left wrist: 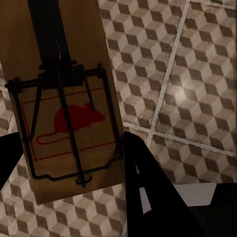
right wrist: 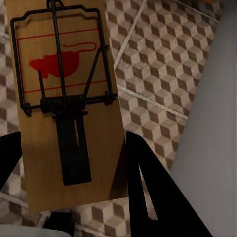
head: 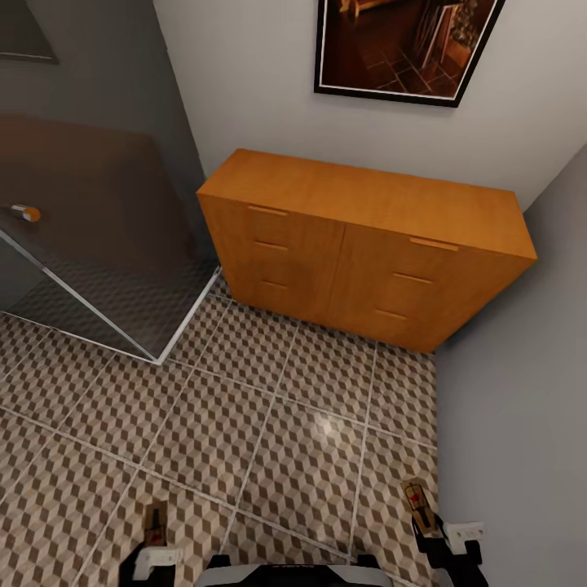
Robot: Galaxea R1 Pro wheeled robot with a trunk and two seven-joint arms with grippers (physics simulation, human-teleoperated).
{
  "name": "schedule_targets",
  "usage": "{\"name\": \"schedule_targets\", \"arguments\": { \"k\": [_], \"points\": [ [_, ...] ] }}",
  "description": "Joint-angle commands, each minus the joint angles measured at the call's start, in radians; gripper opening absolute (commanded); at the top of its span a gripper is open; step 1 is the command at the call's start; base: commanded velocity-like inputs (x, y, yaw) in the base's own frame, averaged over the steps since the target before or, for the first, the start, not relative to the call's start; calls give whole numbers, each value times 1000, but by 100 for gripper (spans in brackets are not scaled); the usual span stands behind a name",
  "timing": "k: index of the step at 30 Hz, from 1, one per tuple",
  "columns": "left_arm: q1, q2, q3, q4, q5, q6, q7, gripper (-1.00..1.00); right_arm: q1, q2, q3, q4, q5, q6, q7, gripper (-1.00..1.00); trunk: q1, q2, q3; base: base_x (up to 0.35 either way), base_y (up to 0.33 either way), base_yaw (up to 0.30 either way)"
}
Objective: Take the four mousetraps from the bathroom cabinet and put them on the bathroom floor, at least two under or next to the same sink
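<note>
— Mousetraps: one [head: 155, 522] clamped in left fingers [left wrist: 131, 168], another [head: 415, 497] in right fingers [right wrist: 133, 163], both near, above bathroom floor [head: 269, 440]. Cabinet [head: 367, 244] far, shut.

— Probably light, stiff, thin wood. Best gripped across board edges, clear of sprung wire; likely snappy. Lowered flat onto tiles, not dropped.

Cabinet [head: 367, 244] against the far wall, glass shower screen [head: 98, 253] left, tiled floor [head: 269, 432] before both.
</note>
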Motion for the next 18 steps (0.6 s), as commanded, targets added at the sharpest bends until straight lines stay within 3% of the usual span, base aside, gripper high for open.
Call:
{"name": "schedule_targets", "arguments": {
  "k": [1, 16, 18],
  "points": [
    [-1, -2, -7, 3, 7, -5, 0, -100, -1, 0, 9, 2, -12, -5, 1, -100, 1, -2, -1, 0, 0, 0],
    [-1, 1, -3, 5, 12, -3, 2, -100, -1, 4, 9, 8, -12, -9, -1, -100, 1, -2, -1, 0, 0, 0],
    [-1, 1, -3, 5, 12, -2, 2, -100, -1, 4, 9, 9, -12, -7, -2, -100, 1, -2, -2, 0, 0, 195]
  ]
}}
